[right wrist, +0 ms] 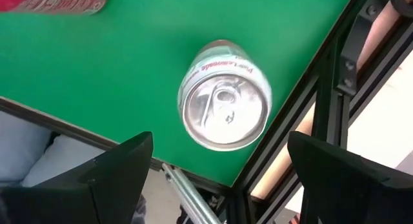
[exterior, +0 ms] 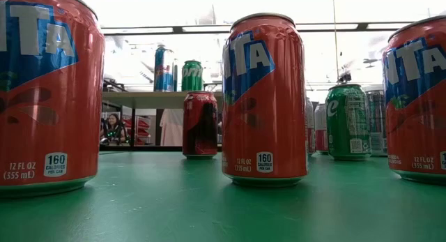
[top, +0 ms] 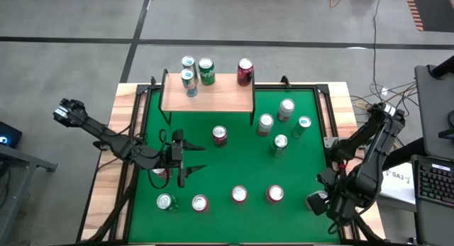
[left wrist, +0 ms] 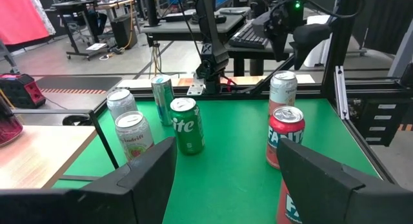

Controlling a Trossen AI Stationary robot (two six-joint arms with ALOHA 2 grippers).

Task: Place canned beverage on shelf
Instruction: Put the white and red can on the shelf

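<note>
The shelf (top: 208, 93), a light-wood board on thin black legs, stands at the green table's far edge with several cans upright on it. More cans stand about the table. A pale silver-topped can (right wrist: 224, 95) stands upright near the table's near right corner. My right gripper (right wrist: 219, 140) hangs above it, pointing down and open, one finger to each side and clear of it. In the high view that gripper (top: 320, 201) covers most of the can. My left gripper (top: 201, 157) is open and level over the table's left half, with nothing between its fingers.
A green can (left wrist: 186, 124) and a red can (left wrist: 284, 133) stand ahead of my left gripper. Three red cans (top: 239, 195) stand in the near row. The black frame rail (right wrist: 303, 114) runs close beside the pale can.
</note>
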